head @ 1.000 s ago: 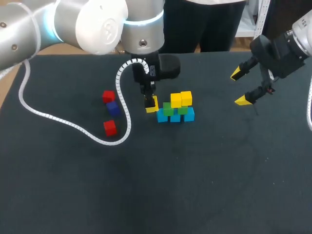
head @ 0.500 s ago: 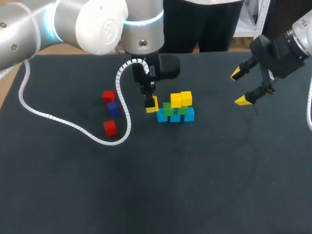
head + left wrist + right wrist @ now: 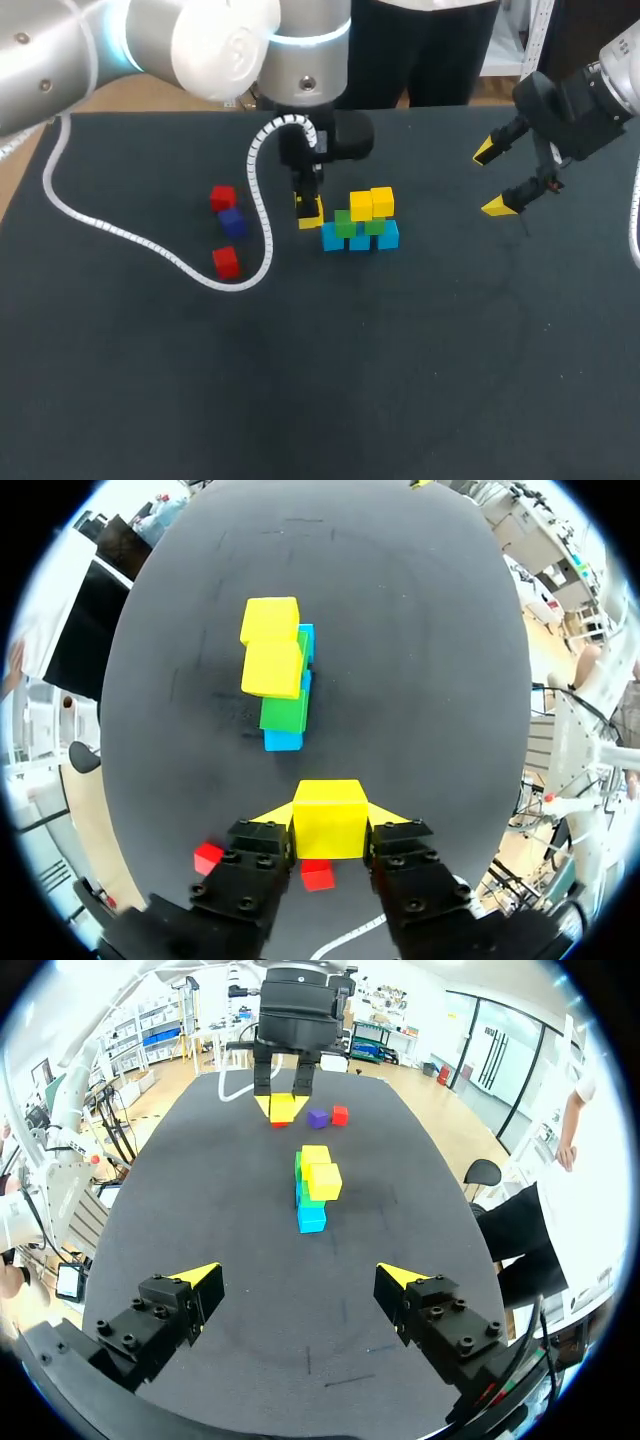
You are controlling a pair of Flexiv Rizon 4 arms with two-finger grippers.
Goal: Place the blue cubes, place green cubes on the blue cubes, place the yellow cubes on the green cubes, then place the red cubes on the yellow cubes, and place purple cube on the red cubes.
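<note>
The left end effector [image 3: 309,207] is clamping a yellow cube [image 3: 330,818] just beside the blue-green-yellow stack [image 3: 360,225], the right end effector [image 3: 489,180] is hanging fingers apart well clear of it, and the red cubes [image 3: 225,262] and purple cube [image 3: 231,221] are lying unplaced near the stack.

Head view above, both wrist views lower, share the stack [image 3: 360,222].

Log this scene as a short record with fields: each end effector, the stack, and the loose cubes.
Left end effector: shut on a yellow cube, beside the stack
Right end effector: open, empty, well off to the side of the stack
Stack layers: blue cubes at the bottom, green cubes on them, two yellow cubes on top
Loose on table: two red cubes, purple cube between them
Not yet stacked: red cubes, purple cube
</note>
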